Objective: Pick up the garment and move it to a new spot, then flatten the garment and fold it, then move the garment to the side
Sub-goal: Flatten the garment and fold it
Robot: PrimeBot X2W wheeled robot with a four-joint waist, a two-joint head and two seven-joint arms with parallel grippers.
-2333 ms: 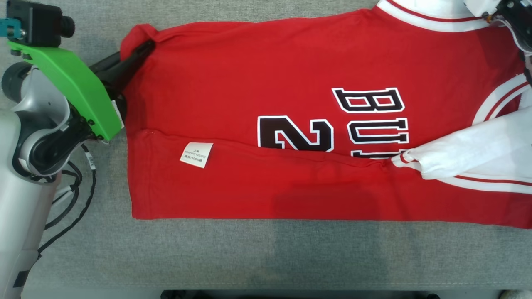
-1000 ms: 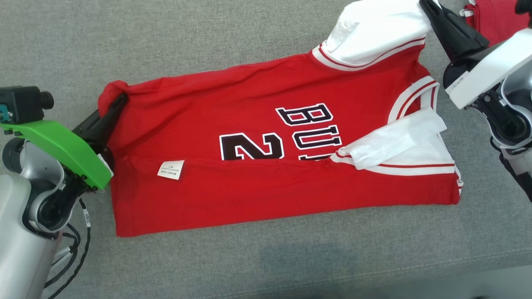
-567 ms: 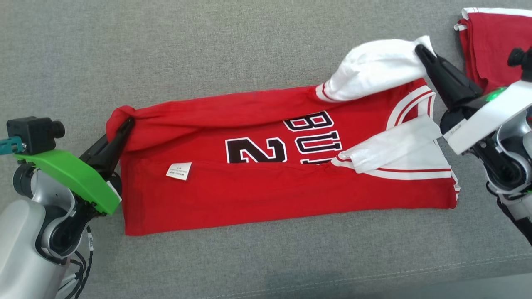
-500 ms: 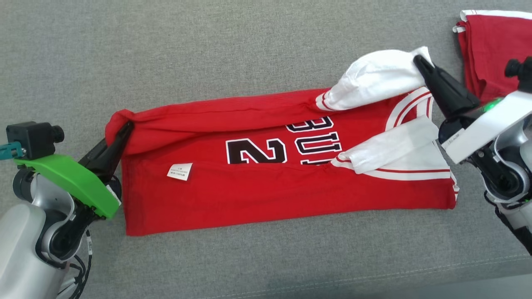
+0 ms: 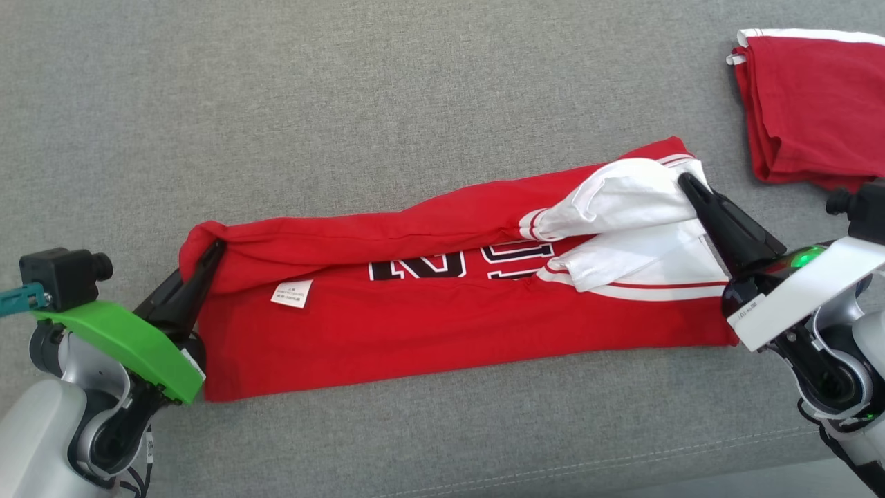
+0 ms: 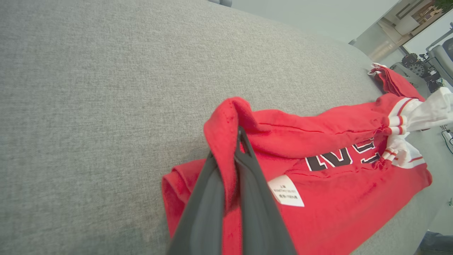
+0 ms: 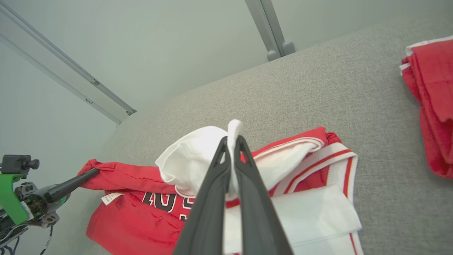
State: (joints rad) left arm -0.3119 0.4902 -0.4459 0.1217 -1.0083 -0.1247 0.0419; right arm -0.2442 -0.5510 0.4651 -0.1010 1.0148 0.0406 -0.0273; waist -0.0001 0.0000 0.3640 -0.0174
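Observation:
A red garment [image 5: 442, 332] with white sleeves and black numerals lies lengthwise on the grey cushion, its far long edge rolled over toward me. My left gripper [image 5: 216, 247] is shut on its red hem corner at the left end; in the left wrist view the red cloth [image 6: 226, 141] is pinched between the fingers of that gripper [image 6: 240, 131]. My right gripper [image 5: 684, 181] is shut on the white sleeve [image 5: 615, 197] at the right end; the right wrist view has the gripper [image 7: 231, 139] pinching the white sleeve [image 7: 191, 156]. The numerals [image 5: 415, 266] are partly covered by the fold.
A second red garment [image 5: 809, 104], folded, lies at the far right of the grey cushion [image 5: 346, 104]; it also appears in the right wrist view [image 7: 431, 106]. The cushion's front seam [image 5: 622, 460] runs near the bottom. A wall rail [image 7: 63, 63] stands behind.
Both grippers have drawn the garment's far edge toward me, folding it over the numerals. The head camera has shifted, bringing the second folded garment further into view.

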